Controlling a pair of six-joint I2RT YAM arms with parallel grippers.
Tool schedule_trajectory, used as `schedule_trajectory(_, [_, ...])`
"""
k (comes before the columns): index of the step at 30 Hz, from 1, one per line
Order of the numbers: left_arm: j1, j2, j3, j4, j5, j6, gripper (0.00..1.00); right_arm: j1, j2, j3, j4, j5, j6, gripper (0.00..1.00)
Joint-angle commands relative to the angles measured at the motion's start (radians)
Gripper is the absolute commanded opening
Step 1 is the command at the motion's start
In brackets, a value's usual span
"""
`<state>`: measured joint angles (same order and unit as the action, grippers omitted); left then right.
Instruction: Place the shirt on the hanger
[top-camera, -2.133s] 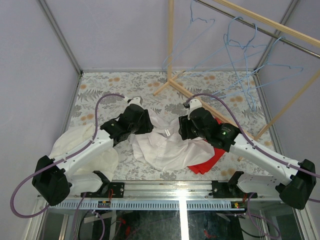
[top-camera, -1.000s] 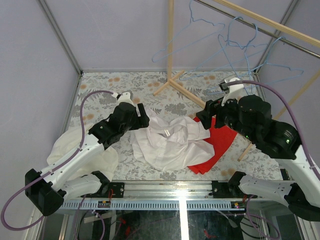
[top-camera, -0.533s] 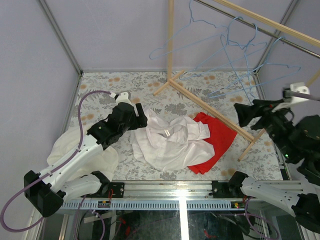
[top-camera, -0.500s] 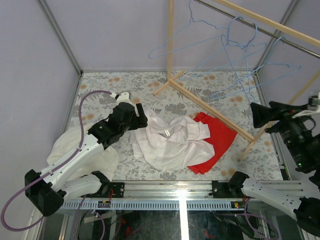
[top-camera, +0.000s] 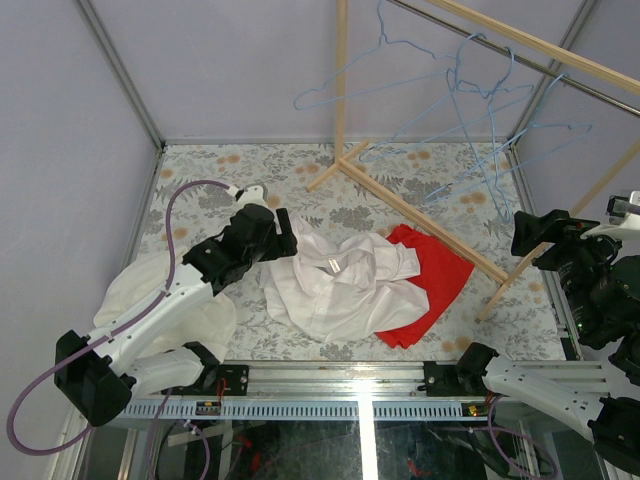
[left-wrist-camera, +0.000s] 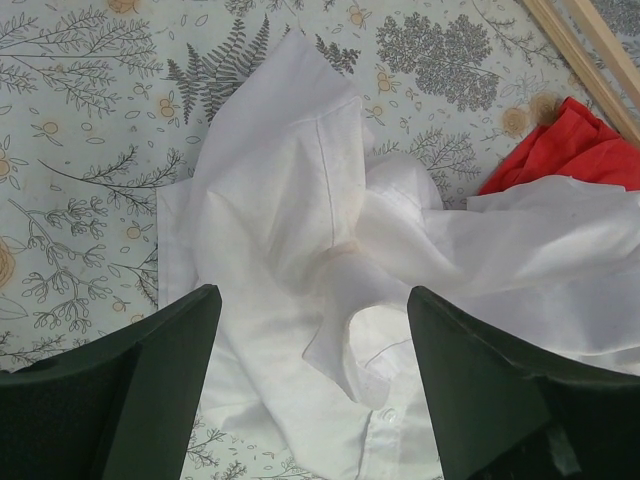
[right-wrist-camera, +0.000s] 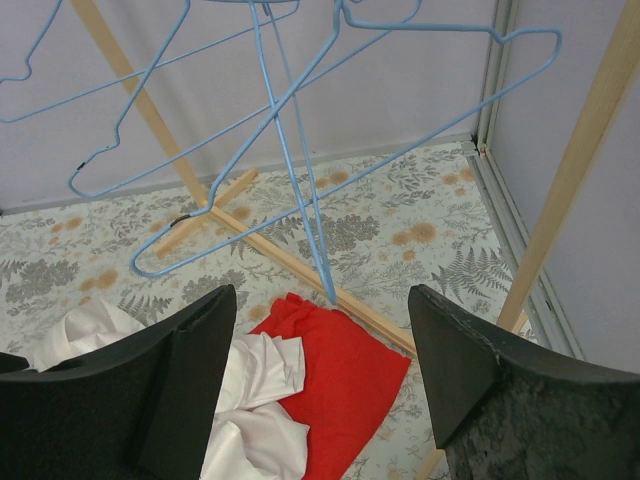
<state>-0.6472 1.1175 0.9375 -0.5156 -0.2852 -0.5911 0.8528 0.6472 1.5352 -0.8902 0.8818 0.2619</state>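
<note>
Since two seconds back my right arm has left the shirt, swung out and risen to the right edge. My left arm has stayed by the shirt's left side.

Top view: my left gripper (top-camera: 283, 238) sits at the left edge of the shirt (top-camera: 340, 285), jaws apart, nothing in them. My right gripper (top-camera: 528, 233) is high at the right, well apart from the cloth and spread wide, holding nothing. The shirt lies crumpled mid-table, partly over the red cloth (top-camera: 440, 280). An off-white garment (top-camera: 140, 290) lies under my left arm. The table (top-camera: 220, 170) has a pale floral print and the walls (top-camera: 230, 70) are plain lavender. A wooden rack (top-camera: 420, 213) crosses the back right, with blue wire hangers (top-camera: 470, 100) hanging from its rail. The small tag (top-camera: 333, 264) at the shirt's neck has print too small to read.

Left wrist: both fingers are spread over the shirt (left-wrist-camera: 290, 220), which is bunched in folds, and no cloth is pinched. The red cloth (left-wrist-camera: 580, 150) peeks out top right beside a rack bar (left-wrist-camera: 580, 45).

Right wrist: my fingers are wide apart and empty. The hangers (right-wrist-camera: 290, 130) hang ahead, tangled together. The red cloth (right-wrist-camera: 340, 375) and a corner of the shirt (right-wrist-camera: 250, 400) are below. No readable writing anywhere.
</note>
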Motion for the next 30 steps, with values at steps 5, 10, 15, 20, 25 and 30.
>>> schedule_trajectory(5, [0.005,0.016,0.031,0.037,0.027,-0.012,0.76,0.005,0.033,-0.033,0.028,-0.09,-0.01,0.78])
schedule_trajectory(10, [0.006,0.001,0.029,0.061,0.044,0.001,0.76,0.004,0.048,-0.067,0.049,-0.25,-0.032,0.78])
schedule_trajectory(15, [0.006,-0.014,0.036,0.083,0.057,0.025,0.77,0.005,0.044,-0.073,0.068,-0.3,-0.046,0.78])
schedule_trajectory(20, [0.006,-0.012,0.044,0.104,0.077,0.039,0.78,0.004,-0.019,-0.073,0.108,-0.187,-0.023,0.79])
schedule_trajectory(25, [0.006,-0.007,0.041,0.115,0.091,0.038,0.79,0.005,-0.112,-0.078,0.111,0.019,0.04,0.78])
schedule_trajectory(30, [0.006,-0.008,0.043,0.14,0.123,0.033,0.8,0.004,-0.155,-0.075,0.038,0.119,0.135,0.78])
